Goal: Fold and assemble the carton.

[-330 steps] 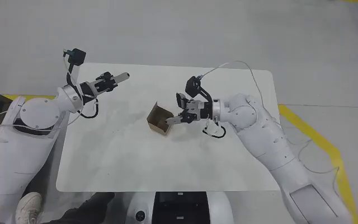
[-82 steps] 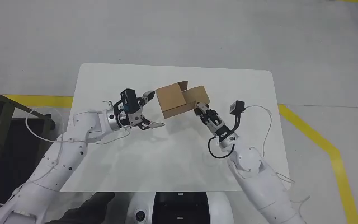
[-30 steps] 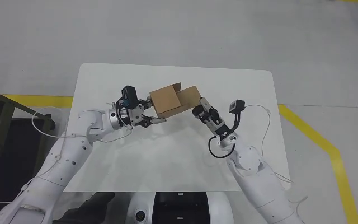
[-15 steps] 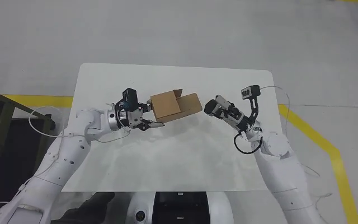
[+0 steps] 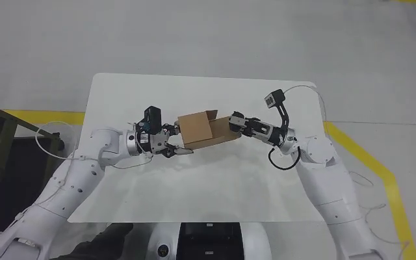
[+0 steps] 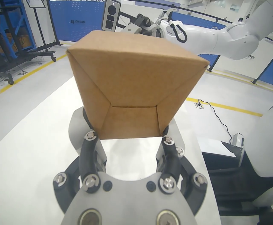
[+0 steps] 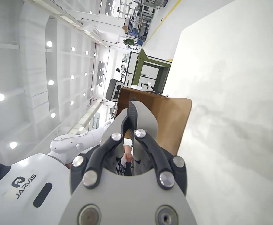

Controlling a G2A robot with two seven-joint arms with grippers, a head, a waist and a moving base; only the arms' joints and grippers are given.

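The pale grey floor [image 5: 195,39] is spreading around everything, and a yellow line [image 5: 364,153] is running across it on the robot's right side, partly passing under the right arm. In the left wrist view blue panels [image 6: 74,19] are standing at the back of the hall. In the right wrist view a green frame [image 7: 137,68] is showing beyond the table edge, and what it is carrying I cannot make out. The white table [image 5: 130,188] is lying bare around the work, and both arms are being cut off by the lower border of the top view. The brown carton [image 5: 198,129] is being held over the middle of the table, between the two arms, and it is throwing a soft shadow on the surface. Its closed end is facing the left wrist camera, so the folded bottom flaps are showing, but the far end is hiding behind the carton's own top panel. The left gripper [image 6: 129,137] is clasping this closed end: its fingers [image 6: 86,153] are spread wide and pressing on the two side walls from outside. The right gripper [image 7: 131,104] is meeting the carton at the opposite end, with its fingers pressed tightly together and the tips lying against a cardboard flap. Whether any card is sitting between them is hard to tell, since the fingers are covering that place.
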